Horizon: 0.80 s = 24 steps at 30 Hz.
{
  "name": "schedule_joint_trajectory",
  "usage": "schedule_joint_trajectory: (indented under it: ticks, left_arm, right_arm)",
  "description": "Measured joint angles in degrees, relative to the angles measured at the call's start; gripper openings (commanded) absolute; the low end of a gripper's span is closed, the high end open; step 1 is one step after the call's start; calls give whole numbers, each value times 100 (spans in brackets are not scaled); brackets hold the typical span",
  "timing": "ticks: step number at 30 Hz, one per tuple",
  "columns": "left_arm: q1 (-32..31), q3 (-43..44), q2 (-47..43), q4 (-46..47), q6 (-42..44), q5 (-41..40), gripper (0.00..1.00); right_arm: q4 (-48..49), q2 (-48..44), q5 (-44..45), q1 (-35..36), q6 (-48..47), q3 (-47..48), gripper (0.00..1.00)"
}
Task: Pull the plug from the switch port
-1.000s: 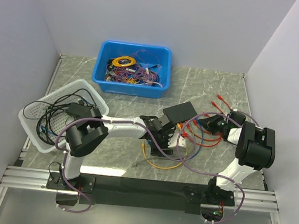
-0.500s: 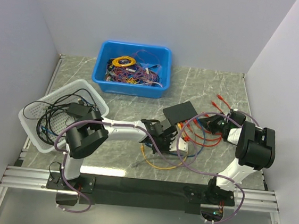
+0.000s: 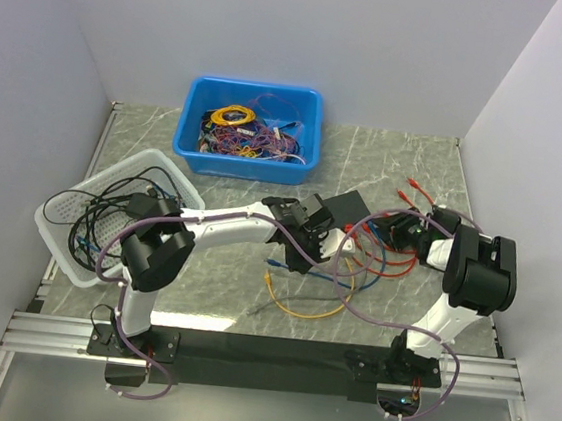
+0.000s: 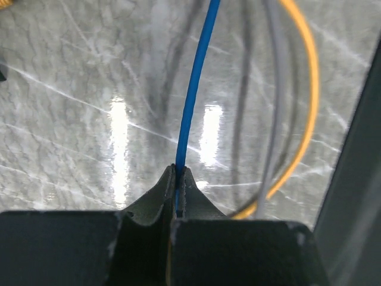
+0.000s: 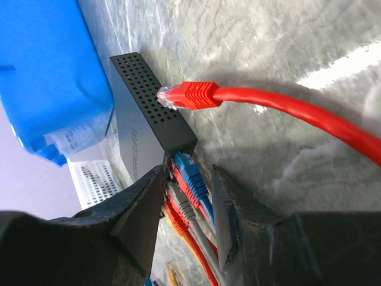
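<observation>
Grey marbled worktop [image 3: 397, 162], walled in white on three sides, carries both our arms. We see the left gripper [image 4: 177, 176] clenched on a blue cable [image 4: 195, 83] that runs straight out from the pinched fingertips. A grey cable [image 4: 272, 89] and a yellow cable [image 4: 311, 83] curve beside it over the stone.

Our right gripper [image 5: 189, 190] is spread. Its fingers stand on either side of a blue plug [image 5: 191, 179] seated in the switch [image 5: 140, 113], and neighbouring plugs [image 5: 178, 208] in red and grey are packed against it. A loose red plug [image 5: 190, 95] lies just beside the switch's perforated end.

The switch lies between the worktop's middle and its right edge. A blue bin [image 3: 241, 163] of tangled wires sits at the far edge. A white basket [image 3: 61, 248] sits at the left edge.
</observation>
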Motion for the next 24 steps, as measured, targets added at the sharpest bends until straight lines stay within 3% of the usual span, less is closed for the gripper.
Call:
schedule_joint_trajectory:
  ticks: [10,24]
  left_arm:
    - [4,337,-136,-411,-157,109,0]
    - [275,754,-339,-645,-293,234,0]
  right_arm:
    - [376,415,-160,105,472,149,37]
    - [463,479,-251,210,629,190,47]
